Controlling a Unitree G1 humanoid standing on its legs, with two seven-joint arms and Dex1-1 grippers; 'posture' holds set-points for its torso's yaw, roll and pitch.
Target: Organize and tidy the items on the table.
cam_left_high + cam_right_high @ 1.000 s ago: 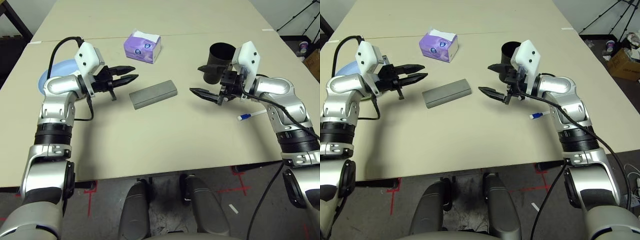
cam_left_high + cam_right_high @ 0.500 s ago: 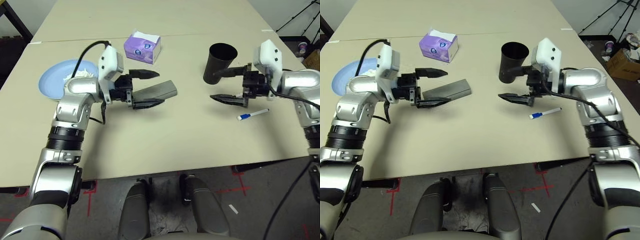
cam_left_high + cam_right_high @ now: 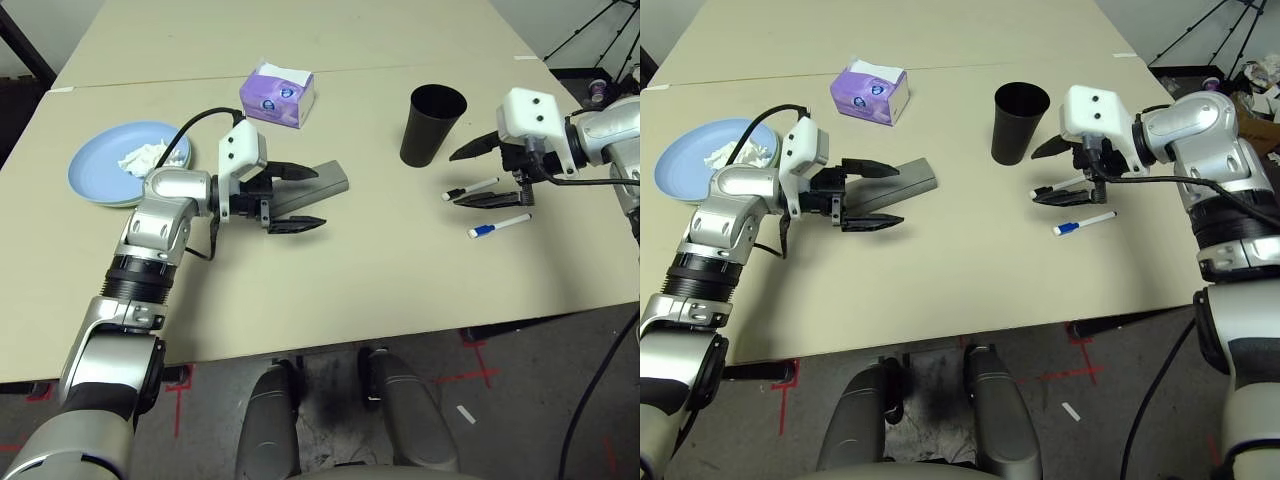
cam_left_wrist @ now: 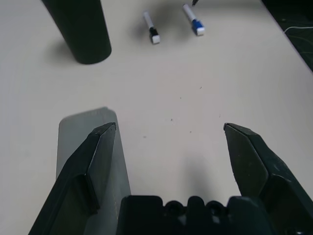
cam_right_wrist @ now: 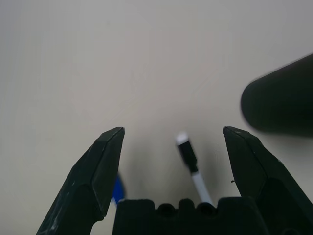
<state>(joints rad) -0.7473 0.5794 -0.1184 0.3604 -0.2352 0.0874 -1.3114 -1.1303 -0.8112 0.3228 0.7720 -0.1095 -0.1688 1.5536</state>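
The grey glasses case lies mid-surface, with the left end effector spread wide just beside its near edge, one finger over it, holding nothing. To the right, two white marker pens lie near the black cup, the right end effector gaping wide and empty above them. Far left sits a blue plate holding crumpled tissue, with a purple tissue pack beyond.

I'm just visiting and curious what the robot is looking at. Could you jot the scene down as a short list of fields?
table: beige top
left gripper: open, one finger over one end of the grey glasses case
right gripper: open, above the black-capped marker pen
other pen: blue-capped marker pen, nearer the robot
black cup: upright
plates: stacked, blue on top, with crumpled tissue
tissue box: purple
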